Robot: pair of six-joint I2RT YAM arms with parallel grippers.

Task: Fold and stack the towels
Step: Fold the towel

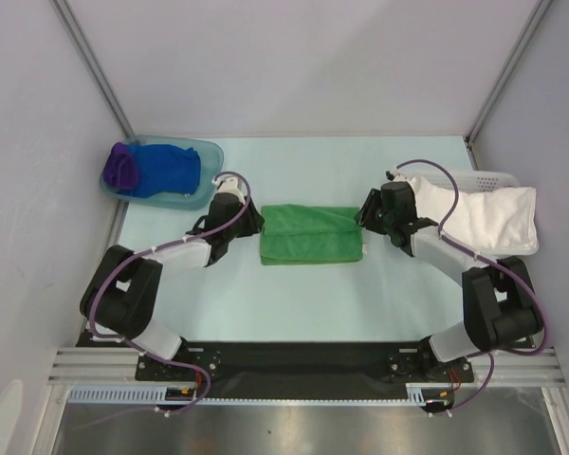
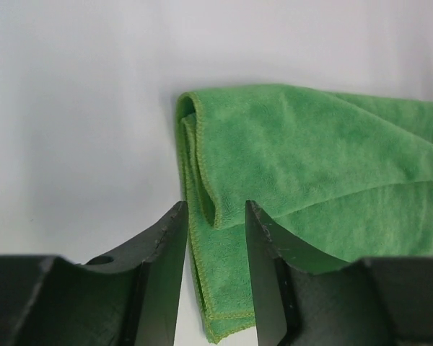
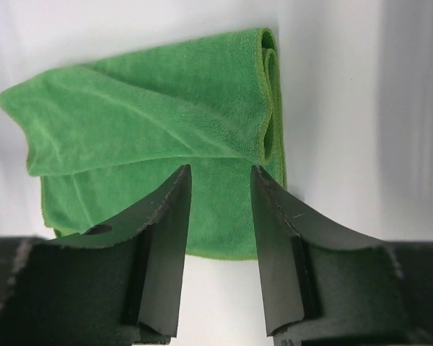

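At the far left corner of the pale counter (image 1: 294, 303) sits a translucent teal tub (image 1: 205, 152). A dark purple towel (image 1: 122, 167) is bunched at its left end and a royal blue towel (image 1: 174, 169) fills the rest, the two touching

Just right of the tub, the left arm (image 1: 171, 254) reaches in low toward the middle. The left fingers (image 2: 162, 252) stand apart with a narrow gap between them, holding nothing. They straddle the left short end of the green towel (image 1: 311, 234), whose stitched edge shows through the gap in the left wrist view

The green towel lies flat in the middle of the counter, folded into a long rectangle running left to right, between the two arms. Its upper layer is slightly rumpled, and both short ends show rounded folds

The right fingers (image 3: 166, 238) sit at the towel's right short end, parted by a moderate gap and gripping nothing. The towel and a strip of bare counter are visible between them. The right arm (image 1: 446, 254) stretches back to its base at the near right

Behind that arm, by the right wall, a white slotted basket (image 1: 493, 177) is mostly covered by a white cloth (image 1: 498, 218) draped over it
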